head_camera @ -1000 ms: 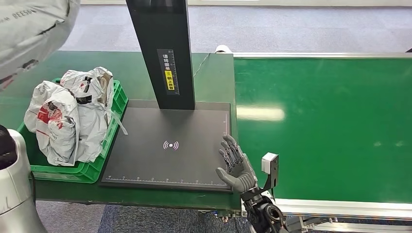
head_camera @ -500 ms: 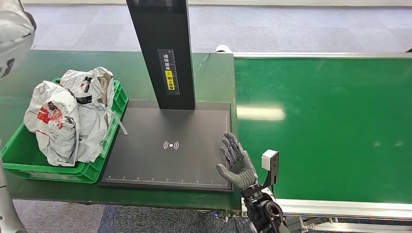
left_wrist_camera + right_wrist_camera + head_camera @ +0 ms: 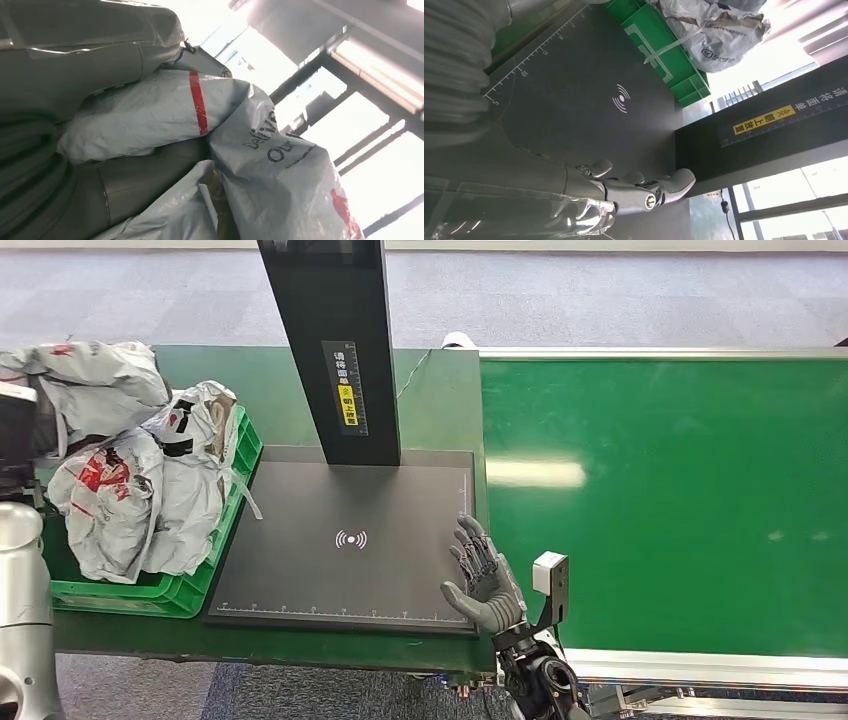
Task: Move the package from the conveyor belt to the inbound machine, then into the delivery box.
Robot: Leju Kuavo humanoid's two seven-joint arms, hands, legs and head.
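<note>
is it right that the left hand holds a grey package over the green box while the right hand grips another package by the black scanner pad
Not quite. The head view shows the right hand open and empty beside the scanner pad. The left hand's package over the green box is right.

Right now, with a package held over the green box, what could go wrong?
The box is already heaped with bags, so the package in the left hand may slide off the pile onto the table. The right hand, open at the scanner plate's edge, seems clear.
</note>
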